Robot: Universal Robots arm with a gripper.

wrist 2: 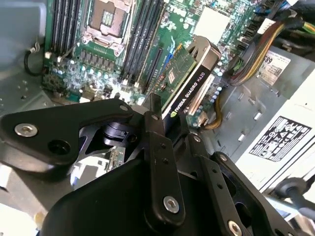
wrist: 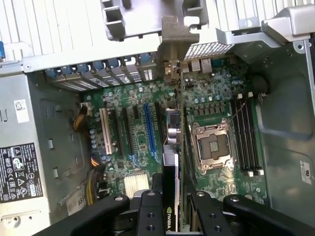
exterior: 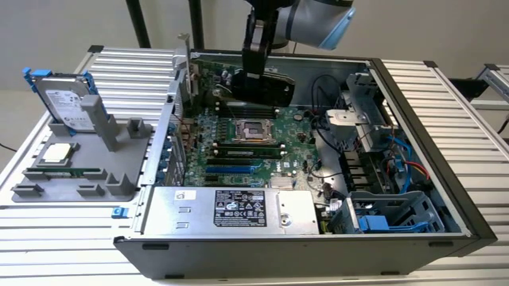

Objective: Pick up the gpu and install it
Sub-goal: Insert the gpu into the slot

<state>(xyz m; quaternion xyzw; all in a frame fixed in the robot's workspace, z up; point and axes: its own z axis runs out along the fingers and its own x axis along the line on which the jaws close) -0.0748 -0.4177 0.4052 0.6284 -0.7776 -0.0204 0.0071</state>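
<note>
My gripper (exterior: 256,76) is shut on the gpu (exterior: 269,89) and holds it on edge inside the open computer case, over the far part of the green motherboard (exterior: 238,152). In the first wrist view the gpu (wrist: 172,147) runs edge-on between the blue slot (wrist: 149,129) and the processor socket (wrist: 212,147), its silver end bracket (wrist: 175,37) at the case's rear wall. The second wrist view shows the gpu (wrist 2: 189,81) with its green board and black shroud beyond the gripper (wrist 2: 165,125). Whether its connector touches a slot I cannot tell.
A grey fixture (exterior: 119,134) at the exterior view's left carries a hard drive in a blue frame (exterior: 68,101), a processor chip (exterior: 56,154) and a memory stick (exterior: 68,173). Inside the case lie the power supply (exterior: 230,210), a drive cage (exterior: 390,217) and loose cables (exterior: 330,128).
</note>
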